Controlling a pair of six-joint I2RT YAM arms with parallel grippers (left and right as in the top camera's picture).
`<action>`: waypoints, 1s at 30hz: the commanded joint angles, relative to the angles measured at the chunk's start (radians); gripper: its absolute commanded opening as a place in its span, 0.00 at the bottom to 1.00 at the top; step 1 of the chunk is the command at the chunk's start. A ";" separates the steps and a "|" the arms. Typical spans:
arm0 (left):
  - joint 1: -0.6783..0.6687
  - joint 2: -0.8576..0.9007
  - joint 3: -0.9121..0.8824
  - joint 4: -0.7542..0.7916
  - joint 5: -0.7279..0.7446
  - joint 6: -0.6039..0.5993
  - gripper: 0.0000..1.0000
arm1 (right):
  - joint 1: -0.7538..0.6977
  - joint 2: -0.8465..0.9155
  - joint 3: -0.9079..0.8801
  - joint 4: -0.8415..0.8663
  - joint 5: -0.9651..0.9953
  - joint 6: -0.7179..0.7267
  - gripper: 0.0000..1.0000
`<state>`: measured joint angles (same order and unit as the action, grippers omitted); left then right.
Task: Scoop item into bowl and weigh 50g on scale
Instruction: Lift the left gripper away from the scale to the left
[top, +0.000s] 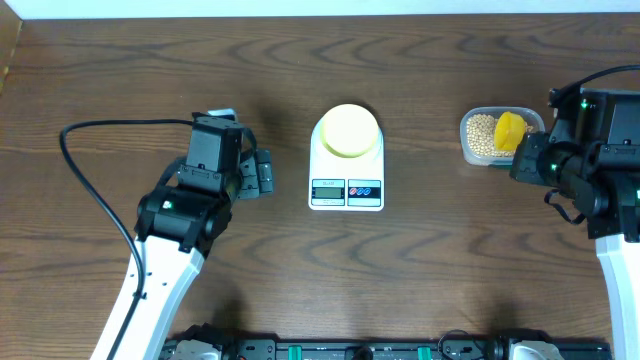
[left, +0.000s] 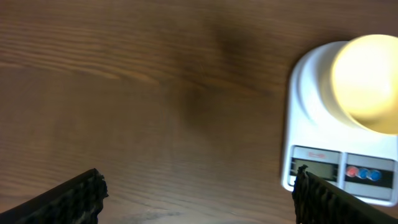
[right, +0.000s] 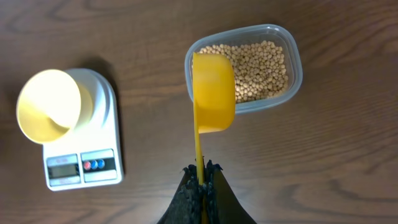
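1. Bench (top: 450, 250): dark brown wood grain, carrying every item below.

2. Left tool (left: 199, 186): released, jaws spread wide with only bare bench between them. It hangs to the left of the scale, near it but apart from it.

3. Right tool (right: 202, 180): clenched on the thin handle of the scoop, at the right side of the bench just beside the tub.

4. Scale (top: 345, 172): white digital kitchen scale with a rounded rectangular body, at mid-bench. Its grey LCD (top: 327, 188) and coloured buttons (top: 364, 188) sit at the end nearest the robot. The reading is too small to tell.

5. Tub (right: 295, 62): clear plastic, rounded-rectangular, well to the right of the scale.

6. Bowl (top: 349, 131): small, round, pale yellow, upright on the far end of the scale's platform.

7. Scoop (right: 213, 93): bright yellow, its cup over the tub's near-left rim. Contents cannot be told.

8. Beans (right: 261, 68): many small round beige-tan beans, like soybeans, lying in the tub.
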<state>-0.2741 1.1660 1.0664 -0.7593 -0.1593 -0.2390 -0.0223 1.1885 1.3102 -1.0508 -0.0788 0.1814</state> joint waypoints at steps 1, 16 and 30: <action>0.005 0.017 0.000 -0.004 -0.036 -0.003 0.98 | -0.002 0.003 0.016 -0.009 -0.002 -0.075 0.01; 0.006 0.092 -0.002 -0.010 -0.037 -0.009 0.98 | -0.002 0.007 0.016 -0.006 0.030 -0.076 0.01; 0.006 0.127 -0.002 0.073 -0.037 -0.010 0.98 | -0.002 0.016 0.016 0.051 0.043 -0.108 0.01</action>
<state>-0.2726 1.2926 1.0664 -0.6926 -0.1719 -0.2394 -0.0223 1.2034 1.3102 -1.0027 -0.0486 0.0929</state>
